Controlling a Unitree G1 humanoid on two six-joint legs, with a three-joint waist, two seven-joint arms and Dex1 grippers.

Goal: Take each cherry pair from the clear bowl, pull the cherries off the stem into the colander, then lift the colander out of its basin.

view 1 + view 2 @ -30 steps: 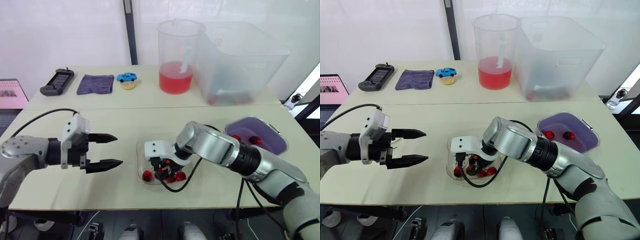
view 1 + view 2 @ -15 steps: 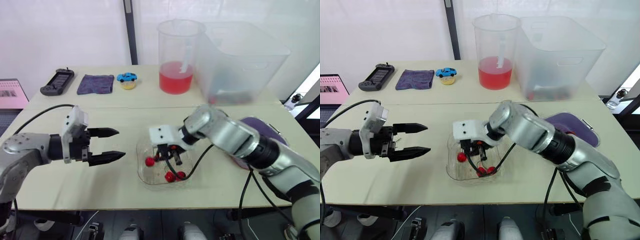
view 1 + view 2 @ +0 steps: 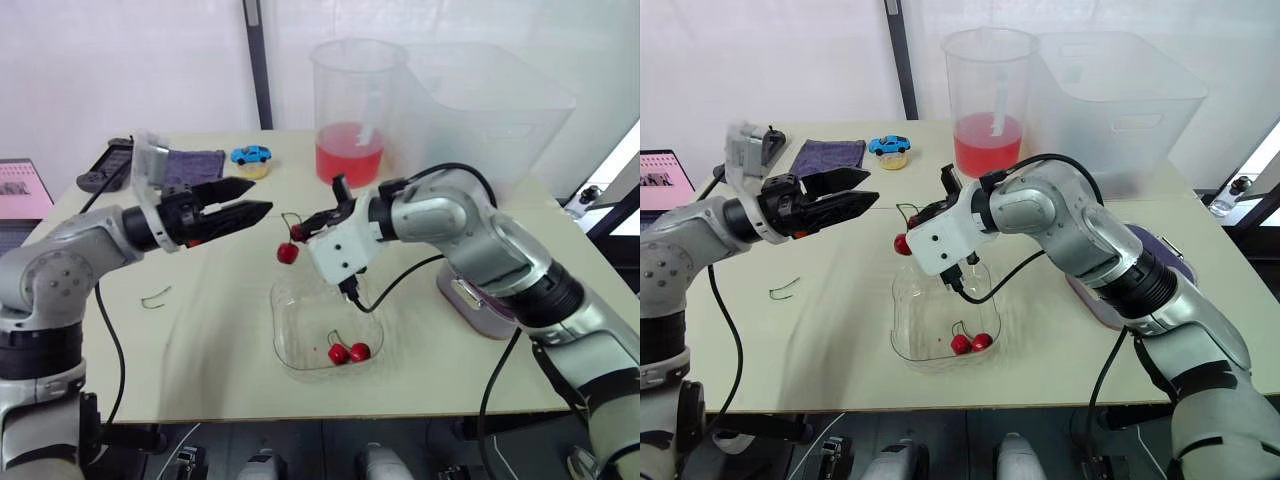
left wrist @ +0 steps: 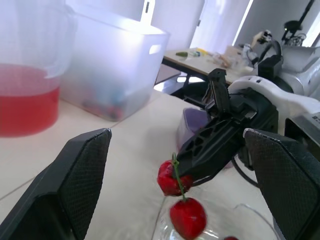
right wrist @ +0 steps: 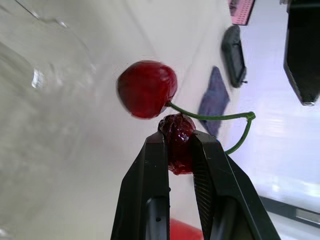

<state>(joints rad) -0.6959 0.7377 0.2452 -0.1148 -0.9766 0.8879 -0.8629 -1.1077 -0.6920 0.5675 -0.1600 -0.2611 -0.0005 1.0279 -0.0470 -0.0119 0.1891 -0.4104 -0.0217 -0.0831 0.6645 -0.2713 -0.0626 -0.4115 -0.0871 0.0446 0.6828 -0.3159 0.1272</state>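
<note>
A pale beige table (image 3: pixel 230 350) stands before a white wall. Along its far edge are a tall clear plastic pitcher holding red liquid (image 3: pixel 352 115) and, toward the far right corner, a large translucent plastic bin (image 3: pixel 480 120). A folded purple cloth (image 3: pixel 830 155) and a small blue toy car (image 3: pixel 252 154) lie toward the far left corner.

Near the middle of the front edge sits the clear plastic bowl (image 3: pixel 285 350), with one red cherry pair (image 3: pixel 349 352) lying in it on the side nearest that edge. A loose green stem (image 3: pixel 155 297) lies on the bare table toward the left edge.

The right gripper (image 5: pixel 177 134) is raised above the bowl's far rim. Its two black fingers are pinched on one dark red cherry of a second cherry pair on a green stem (image 3: pixel 288 252), and the other cherry hangs free beside the fingertips.

The left gripper (image 3: pixel 258 196) hovers in the air on the left side of that held pair, close to it but apart. Its fingers are spread and grip nothing.

The purple colander (image 3: pixel 1165 262) sits in its basin near the right edge. It is mostly hidden behind the right arm, so what lies in it probably cannot be judged.
</note>
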